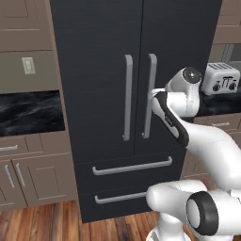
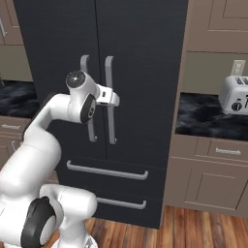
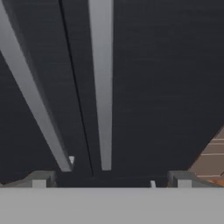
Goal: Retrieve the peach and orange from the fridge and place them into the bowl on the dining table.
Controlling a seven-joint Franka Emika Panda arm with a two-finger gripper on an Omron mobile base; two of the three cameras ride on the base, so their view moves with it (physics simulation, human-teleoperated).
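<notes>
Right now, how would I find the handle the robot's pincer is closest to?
Find the tall black fridge between the brown cabinets. Two grey bars run down its middle; pick the right door's handle, by the open pincer. Unlike the drawer handles, it stands upright.

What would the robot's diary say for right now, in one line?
stage: reaching for fridge | doors: shut | gripper: open, at right door handle | held: nothing | fruit: not yet out

Kitchen: fridge (image 1: 132, 94), toaster (image 1: 220, 78), cabinets (image 2: 213, 174), marble counter (image 1: 28, 113)
</notes>
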